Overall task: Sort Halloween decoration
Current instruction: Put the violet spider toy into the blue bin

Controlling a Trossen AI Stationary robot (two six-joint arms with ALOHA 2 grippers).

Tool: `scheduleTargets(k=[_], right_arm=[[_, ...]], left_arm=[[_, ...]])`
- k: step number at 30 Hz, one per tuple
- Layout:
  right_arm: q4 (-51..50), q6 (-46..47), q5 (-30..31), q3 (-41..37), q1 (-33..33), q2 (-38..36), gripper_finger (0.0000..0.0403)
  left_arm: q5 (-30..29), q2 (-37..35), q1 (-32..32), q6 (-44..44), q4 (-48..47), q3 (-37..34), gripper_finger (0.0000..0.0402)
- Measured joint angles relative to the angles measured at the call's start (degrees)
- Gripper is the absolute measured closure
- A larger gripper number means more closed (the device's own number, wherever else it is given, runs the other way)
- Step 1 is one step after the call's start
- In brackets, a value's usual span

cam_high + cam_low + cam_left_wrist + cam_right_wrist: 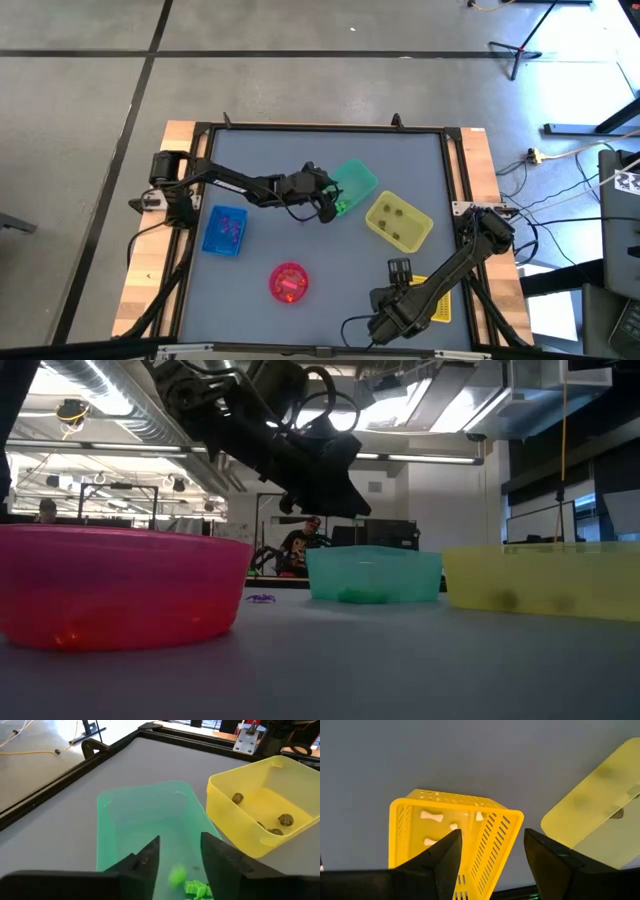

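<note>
Left gripper (180, 855) hangs over near end of green bin (145, 815), fingers apart, nothing between them. Green trinkets (192, 887) lie in that bin just below fingertips; one blurred, maybe mid-fall, can't confirm. Dark trinkets (285, 820) sit in yellow bin (398, 222) just beside green bin; white bones (434, 815) in slatted yellow basket (455, 840), well apart from green bin, under right gripper (492, 855), also spread, empty. You're handling tiny, light, likely stiff plastic: expect slipping and bouncing. Pinch each across its middle, fingertips only.
</note>
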Motion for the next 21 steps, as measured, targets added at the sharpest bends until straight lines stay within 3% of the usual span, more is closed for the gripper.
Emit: scheduleTargets(k=[10,14,21], right_arm=[[0.1,0.0,0.0,0.0,0.0,0.0,0.0189],[0.2,0.1,0.0,0.0,0.0,0.0,0.0189],[0.9,0.2,0.0,0.0,0.0,0.0,0.0189]], left_arm=[[0.1,-1.5,0.0,0.2,-0.8,0.0,0.0190],[0.1,-5.3,0.0,1.4,-3.2,0.0,0.0183],[0.1,-14.0,-0.2,1.3,-17.6,0.0,0.0181]])
